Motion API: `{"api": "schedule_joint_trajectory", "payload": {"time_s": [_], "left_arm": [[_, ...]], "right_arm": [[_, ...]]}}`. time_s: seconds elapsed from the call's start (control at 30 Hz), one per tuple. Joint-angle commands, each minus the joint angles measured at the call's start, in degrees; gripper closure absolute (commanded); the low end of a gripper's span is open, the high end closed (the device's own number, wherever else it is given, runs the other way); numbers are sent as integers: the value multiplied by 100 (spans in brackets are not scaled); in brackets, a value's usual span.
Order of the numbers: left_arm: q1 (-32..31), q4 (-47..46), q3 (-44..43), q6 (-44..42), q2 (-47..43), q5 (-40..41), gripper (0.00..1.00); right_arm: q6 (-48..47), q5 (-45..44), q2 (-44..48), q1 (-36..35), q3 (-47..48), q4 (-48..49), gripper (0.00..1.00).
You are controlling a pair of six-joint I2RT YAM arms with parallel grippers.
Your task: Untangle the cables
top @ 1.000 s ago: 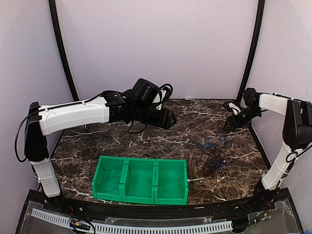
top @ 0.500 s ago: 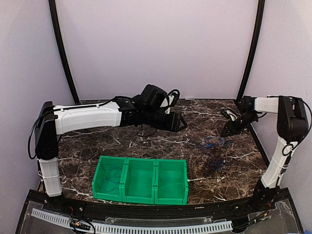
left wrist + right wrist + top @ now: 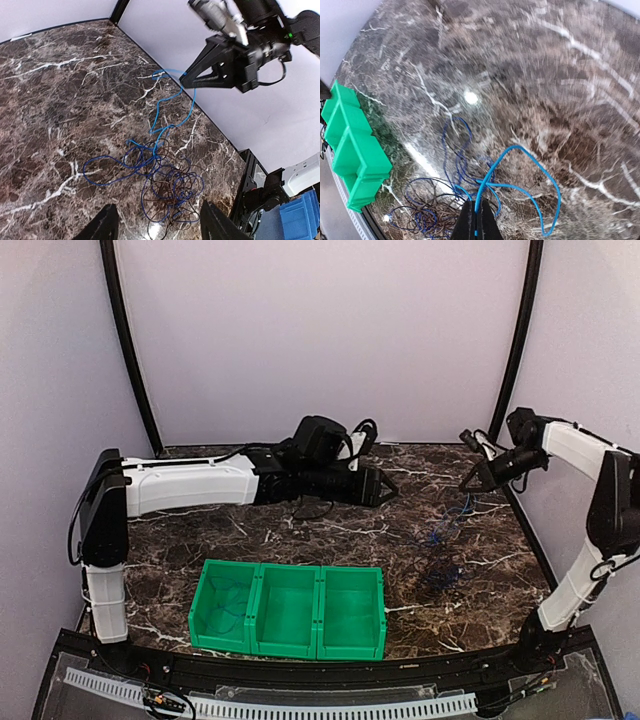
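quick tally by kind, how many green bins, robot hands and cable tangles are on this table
green bins: 3
robot hands: 2, left hand and right hand
cable tangle: 1
total: 6

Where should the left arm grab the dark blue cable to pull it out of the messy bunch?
Grip the dark blue cable at its outer loop, which lies flat on the marble table, clear of the tangle. Probably come straight down, jaws astride the single strand; nothing crosses it there. The right gripper holds only the light blue cable.
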State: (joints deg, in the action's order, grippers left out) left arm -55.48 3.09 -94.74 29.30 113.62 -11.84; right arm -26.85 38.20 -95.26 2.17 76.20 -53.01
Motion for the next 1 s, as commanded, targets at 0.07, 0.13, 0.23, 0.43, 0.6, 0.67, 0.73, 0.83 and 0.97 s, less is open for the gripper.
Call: {"api": "schedule_joint_trajectory", "payload": {"time_s": [0.07, 0.13, 0.23, 0.43, 0.6, 0.67, 0.73, 0.83, 0.97], "left_arm": [[-365, -1408, -242, -575, 272, 310, 38], [-450, -1766, -209, -590, 354, 500, 37], [-580, -2546, -105, -683, 373, 562, 36], [-761, -2985, -373, -970, 579, 725, 36], [-764, -3425, -358, -876, 691, 386, 35], [-743, -3700, -338, -387, 711, 212, 33], [-640, -4208, -225, 441, 721, -17, 30], [-434, -5309, 12, 1876, 810, -288, 25], [-316, -5469, -224, 3135, 969, -419, 25]], "right_arm": [[-576, 655, 1123, -329, 712, -623, 100], [-594, 726, 1271, -482, 801, -725, 100], [-729, 864, 1398, -649, 956, -937, 100], [-926, 1180, 1564, -786, 1196, -1192, 100], [-966, 1273, 1708, -806, 1221, -1230, 100], [-1072, 1412, 1736, -815, 1175, -1313, 100], [-1162, 1541, 1791, -815, 1097, -1352, 100], [-1213, 1614, 1917, -815, 915, -1271, 100], [-1240, 1633, 2090, -819, 681, -1135, 100]]}}
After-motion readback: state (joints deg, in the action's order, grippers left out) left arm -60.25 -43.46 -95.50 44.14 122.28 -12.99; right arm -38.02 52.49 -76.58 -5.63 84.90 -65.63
